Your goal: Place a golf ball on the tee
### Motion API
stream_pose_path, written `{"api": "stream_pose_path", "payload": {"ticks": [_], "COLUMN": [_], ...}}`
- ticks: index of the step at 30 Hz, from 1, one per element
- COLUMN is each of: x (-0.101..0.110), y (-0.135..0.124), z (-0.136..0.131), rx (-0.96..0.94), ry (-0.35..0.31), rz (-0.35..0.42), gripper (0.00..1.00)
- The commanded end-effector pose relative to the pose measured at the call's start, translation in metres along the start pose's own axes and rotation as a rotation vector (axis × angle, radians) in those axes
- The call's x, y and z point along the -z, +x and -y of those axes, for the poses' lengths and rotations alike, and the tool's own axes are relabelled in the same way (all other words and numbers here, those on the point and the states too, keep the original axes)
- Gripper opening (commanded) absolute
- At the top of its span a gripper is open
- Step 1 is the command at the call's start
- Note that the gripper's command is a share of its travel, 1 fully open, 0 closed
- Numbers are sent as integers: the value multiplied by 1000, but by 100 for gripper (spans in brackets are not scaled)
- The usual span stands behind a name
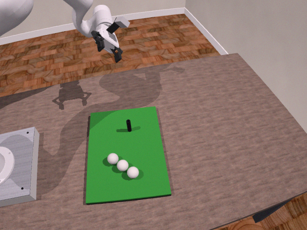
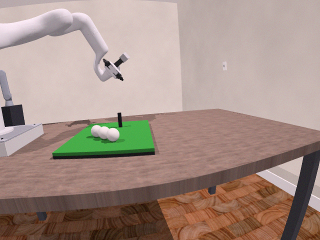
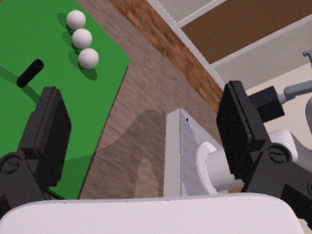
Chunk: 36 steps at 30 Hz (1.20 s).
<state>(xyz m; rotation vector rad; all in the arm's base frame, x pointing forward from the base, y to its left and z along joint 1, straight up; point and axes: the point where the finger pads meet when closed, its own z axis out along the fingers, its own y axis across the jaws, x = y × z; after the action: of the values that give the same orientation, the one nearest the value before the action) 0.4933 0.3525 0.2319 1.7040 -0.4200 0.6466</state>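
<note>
Plain cream walls (image 2: 245, 38) meet at a corner; a white baseboard (image 1: 206, 32) runs along their foot; a small white wall plate (image 2: 224, 65) sits on the right-hand wall. The floor (image 1: 37, 59) is wood parquet in mixed brown and orange blocks; a brown wood-grain tabletop (image 2: 219, 139) with a curved front edge stands on dark grey legs (image 2: 297, 196). Light falls from above and casts soft grey shadows across the tabletop.
</note>
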Motion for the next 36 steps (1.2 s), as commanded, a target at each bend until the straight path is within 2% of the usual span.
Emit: {"api": "stream_pose_path", "payload": {"ticks": [1,19,23,28,32,34,36], "x": [0,0,-7,-37,-83,-83,-111], "y": [1,1,0,-9,-20,-20,-28], "z": [-1,0,1,6,12,12,15], "rx": [-2,-2,-5,-22,-37,-37,-50], "ry": [1,2,23,110,231,231,308], "rz": [1,2,21,108,230,230,308], "gripper": [100,100,100,100,100,100,100]}}
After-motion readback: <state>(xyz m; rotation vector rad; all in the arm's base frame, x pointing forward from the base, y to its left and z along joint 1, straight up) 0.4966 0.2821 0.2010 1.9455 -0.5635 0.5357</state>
